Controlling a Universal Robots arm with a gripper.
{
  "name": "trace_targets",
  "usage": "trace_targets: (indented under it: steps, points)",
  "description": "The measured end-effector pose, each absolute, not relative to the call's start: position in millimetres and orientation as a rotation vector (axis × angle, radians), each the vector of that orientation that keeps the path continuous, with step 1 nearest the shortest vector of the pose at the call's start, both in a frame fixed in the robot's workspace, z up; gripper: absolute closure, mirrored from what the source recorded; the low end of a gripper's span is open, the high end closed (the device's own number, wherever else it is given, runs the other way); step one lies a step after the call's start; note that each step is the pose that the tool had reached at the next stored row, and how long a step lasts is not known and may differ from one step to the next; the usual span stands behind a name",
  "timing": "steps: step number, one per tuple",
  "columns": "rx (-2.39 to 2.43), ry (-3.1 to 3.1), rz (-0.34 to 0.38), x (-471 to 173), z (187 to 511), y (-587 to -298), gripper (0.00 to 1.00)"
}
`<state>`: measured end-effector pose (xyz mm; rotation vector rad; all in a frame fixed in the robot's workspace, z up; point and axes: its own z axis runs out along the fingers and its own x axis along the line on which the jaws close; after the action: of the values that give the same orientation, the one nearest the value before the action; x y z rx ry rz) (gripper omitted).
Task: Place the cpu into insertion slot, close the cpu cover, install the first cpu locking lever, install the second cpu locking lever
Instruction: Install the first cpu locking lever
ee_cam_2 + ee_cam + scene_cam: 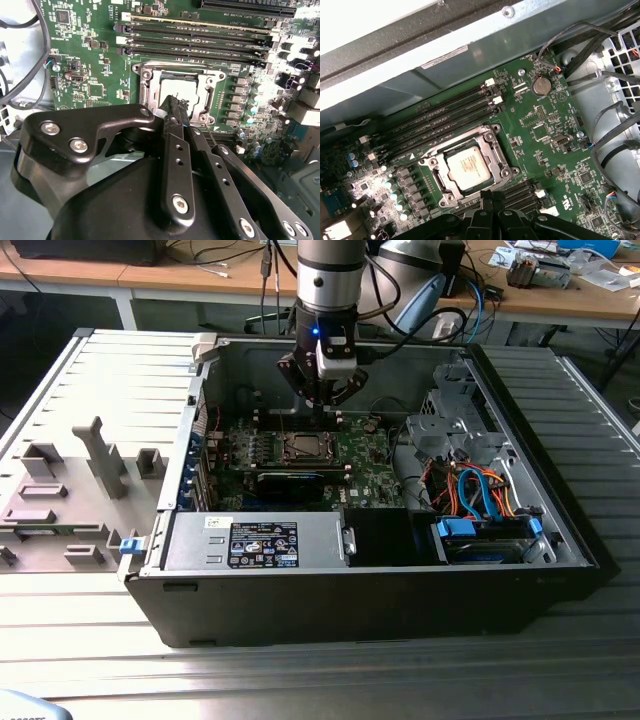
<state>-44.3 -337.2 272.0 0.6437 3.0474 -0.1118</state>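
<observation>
The cpu (468, 169) lies flat in the insertion slot (303, 447) on the green board, its silvery top facing up. The cpu cover (439, 181), a silvery frame, lies down around the chip, which shows through its window. In the second wrist view the cpu (177, 86) and the cpu cover (151, 92) sit just beyond my fingertips. My gripper (171, 105) hovers right over the socket's edge, shut, with nothing between its black fingers (485, 200). In the exterior view the gripper (325, 405) hangs inside the open case, just behind the socket. A thin metal rod (209, 136) runs beside the fingers.
Long memory slots (445, 115) run beside the socket. A black card (290, 483) lies in front of it, with the power supply (260, 540) nearer still. A drive cage with coloured cables (480, 500) fills the exterior view's right. A grey fixture tray (70, 490) sits outside the case.
</observation>
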Motion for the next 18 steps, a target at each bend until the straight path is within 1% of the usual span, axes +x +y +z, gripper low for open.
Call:
trace_targets:
  steps: [18]
  points:
    - [0.636, 3.047, -0.125, -44.3, 272.4, -337.2, 0.89]
